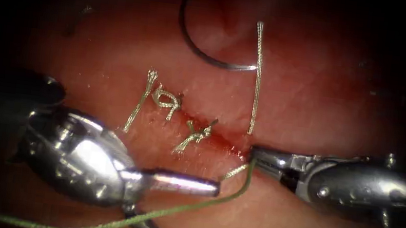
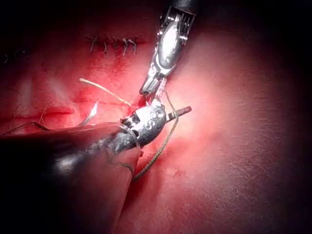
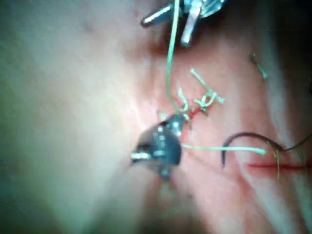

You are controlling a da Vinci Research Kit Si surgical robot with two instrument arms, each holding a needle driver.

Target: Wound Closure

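Item: tissue [image 1: 318, 102], pork belly, cut [image 1: 220, 141] running diagonally from upper L to lower R in endoscope view; red fluid [image 1: 233, 144] along its lower end.

Item: needle [image 1: 198, 46], curved, lying free on tissue above the cut, well apart from both tools, held by neither. Not seen entering tissue. Curve opens upward; pale thread tail [image 1: 257, 79] runs from beside its R end, long axis near vertical, down to the cut.

Item: knots [image 1: 181, 119], two tied stitches w/ cut ends across the cut, L of the R tool tip.

Item: right tool [image 1: 256, 154], enters from R, shaft near horizontal, tip at the lower end of the cut. Jaws appear closed at the thread exit point, gripping thread there (judgement; contact partly hidden).

Item: left tool [image 1: 204, 185], enters from lower L. Jaws spread: one points R toward the cut, other angles down. Holds nothing visible.

Item: green thread [image 1: 149, 216], runs from R tool tip, sweeps down and L, passing between the spread L jaws.

Key relation: thread long axis lies L–R below the cut; L tool nearer its slack, R tool nearer its root.
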